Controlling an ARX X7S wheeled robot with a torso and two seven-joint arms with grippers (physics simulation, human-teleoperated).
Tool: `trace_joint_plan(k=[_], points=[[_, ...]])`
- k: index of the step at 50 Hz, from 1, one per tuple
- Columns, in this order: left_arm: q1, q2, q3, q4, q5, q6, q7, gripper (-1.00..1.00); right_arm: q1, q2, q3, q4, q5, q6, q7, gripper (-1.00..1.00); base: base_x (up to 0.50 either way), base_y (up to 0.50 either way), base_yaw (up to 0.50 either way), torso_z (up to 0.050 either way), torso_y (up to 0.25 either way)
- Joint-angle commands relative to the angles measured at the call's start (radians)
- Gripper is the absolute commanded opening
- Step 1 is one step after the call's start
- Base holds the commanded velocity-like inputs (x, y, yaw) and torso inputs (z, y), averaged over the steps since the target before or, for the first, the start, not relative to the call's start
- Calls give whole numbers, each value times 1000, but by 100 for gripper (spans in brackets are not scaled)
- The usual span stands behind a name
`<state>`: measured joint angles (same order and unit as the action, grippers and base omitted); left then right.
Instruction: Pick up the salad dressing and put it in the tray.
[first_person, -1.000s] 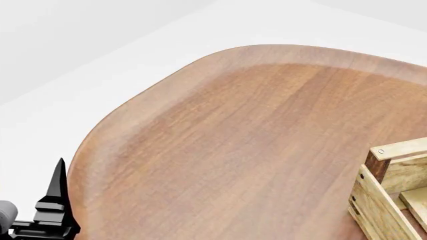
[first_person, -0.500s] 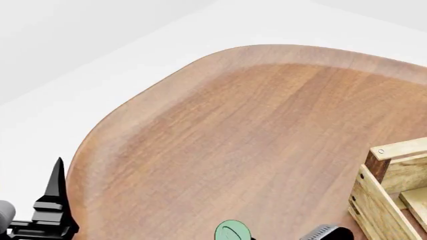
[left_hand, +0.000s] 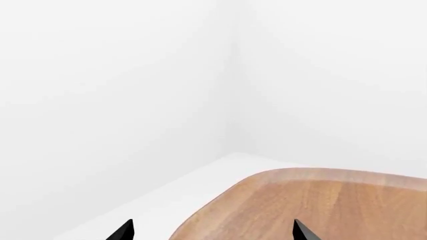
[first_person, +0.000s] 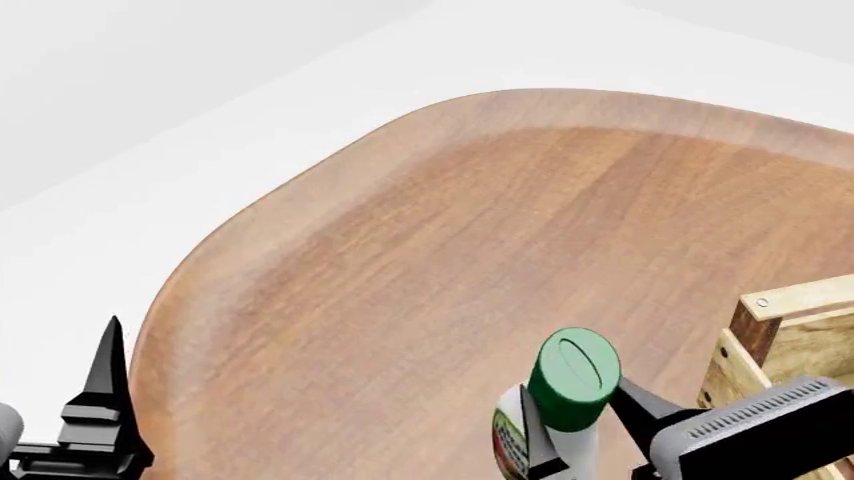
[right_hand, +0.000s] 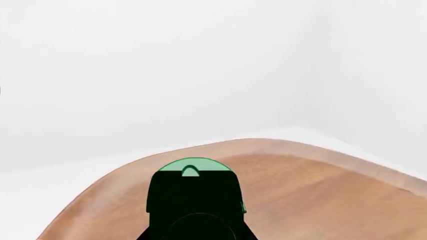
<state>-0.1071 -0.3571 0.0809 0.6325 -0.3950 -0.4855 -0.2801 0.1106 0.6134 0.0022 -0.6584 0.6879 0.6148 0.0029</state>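
- The salad dressing (first_person: 561, 400), a pale bottle with a round green cap and colourful label, sits at the lower centre-right of the head view, tilted, above the wooden table (first_person: 441, 250).
- The right gripper (first_person: 587, 425) is clamped on the bottle, one dark finger on each side below the cap.
- The tray (first_person: 781, 370), a light-wood slatted crate, shows at the lower right edge, just beside the gripper.
- The left gripper (first_person: 107, 400) stands at the lower left corner, fingers spread apart, holding nothing.
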Motion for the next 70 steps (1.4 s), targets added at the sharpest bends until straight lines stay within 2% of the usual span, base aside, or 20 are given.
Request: trace_joint_plan(k=[1, 12, 22, 28, 62, 70], points=[[0, -4, 0, 2, -5, 1, -4, 100, 36, 20, 86, -13, 9, 18, 55, -100, 0, 0, 0, 0, 0], [2, -6, 1, -4, -6, 8, -5, 100, 81, 22, 128, 48, 0, 42, 111, -100, 0, 0, 0, 0, 1], [1, -9, 4, -6, -6, 11, -8, 100, 162, -26, 222, 157, 1, 86, 261, -100, 0, 0, 0, 0, 0], [-1, -10, 7, -8, -7, 11, -10, 100, 177, -24, 243, 186, -13, 90, 291, -100, 0, 0, 0, 0, 0], [-9, -23, 21, -7, -8, 7, -19, 100, 312, -63, 403, 493, -163, -12, 508, -100, 0, 0, 0, 0, 1], [-6, -24, 24, -11, -7, 12, -21, 100, 353, -39, 399, 583, -203, -15, 534, -100, 0, 0, 0, 0, 1]])
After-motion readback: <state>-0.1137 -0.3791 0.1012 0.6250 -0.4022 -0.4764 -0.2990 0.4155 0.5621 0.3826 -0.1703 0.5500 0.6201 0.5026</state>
